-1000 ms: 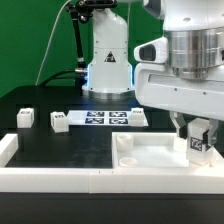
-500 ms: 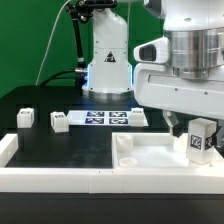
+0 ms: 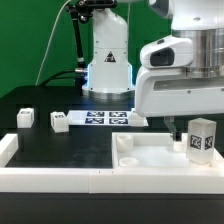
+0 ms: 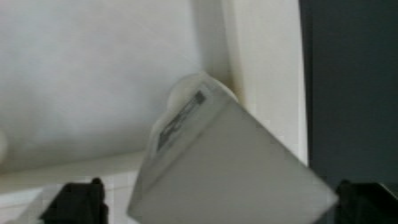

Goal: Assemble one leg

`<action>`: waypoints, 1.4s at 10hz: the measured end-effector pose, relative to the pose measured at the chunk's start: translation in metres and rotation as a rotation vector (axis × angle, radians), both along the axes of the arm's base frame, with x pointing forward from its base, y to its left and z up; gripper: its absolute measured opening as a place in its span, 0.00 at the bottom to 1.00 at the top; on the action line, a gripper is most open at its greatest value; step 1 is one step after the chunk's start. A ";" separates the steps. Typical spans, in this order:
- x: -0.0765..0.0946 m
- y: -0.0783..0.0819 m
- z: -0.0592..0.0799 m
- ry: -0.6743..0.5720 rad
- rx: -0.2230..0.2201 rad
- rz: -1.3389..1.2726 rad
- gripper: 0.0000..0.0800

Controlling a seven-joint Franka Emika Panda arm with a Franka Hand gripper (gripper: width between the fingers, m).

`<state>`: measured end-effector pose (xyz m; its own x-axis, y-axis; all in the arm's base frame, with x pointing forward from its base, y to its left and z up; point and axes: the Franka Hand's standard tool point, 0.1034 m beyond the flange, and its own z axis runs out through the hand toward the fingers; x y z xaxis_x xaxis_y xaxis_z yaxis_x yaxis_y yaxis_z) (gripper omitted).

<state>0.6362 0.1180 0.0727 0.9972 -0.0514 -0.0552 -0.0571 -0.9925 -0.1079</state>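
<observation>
A leg (image 3: 200, 139), a small white block with a black-and-white tag, stands upright at the right corner of the large white slab (image 3: 150, 157). My gripper (image 3: 192, 120) hangs just above it, and one dark finger (image 3: 173, 129) shows beside the leg. In the wrist view the leg (image 4: 222, 150) fills the middle. My gripper (image 4: 217, 203) is open: its two dark fingertips (image 4: 80, 200) stand wide apart on either side of the leg, with a gap on each side.
Two more small white legs (image 3: 25, 118) (image 3: 58, 121) stand on the black table at the exterior view's left. The marker board (image 3: 105, 118) lies to the right of them. A white rail (image 3: 60, 178) runs along the front edge. The arm's base (image 3: 107, 60) stands at the back.
My gripper has opened, and its fingers no longer cover the leg's sides. The leg stays standing on the slab's right corner.
</observation>
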 end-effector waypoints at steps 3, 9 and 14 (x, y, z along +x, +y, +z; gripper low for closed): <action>-0.003 0.002 -0.003 -0.030 0.005 0.280 0.81; -0.004 0.001 -0.005 -0.048 0.009 0.484 0.42; -0.001 -0.001 -0.006 -0.013 0.002 0.201 0.36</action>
<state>0.6348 0.1169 0.0667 0.9879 0.1491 -0.0425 0.1437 -0.9836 -0.1093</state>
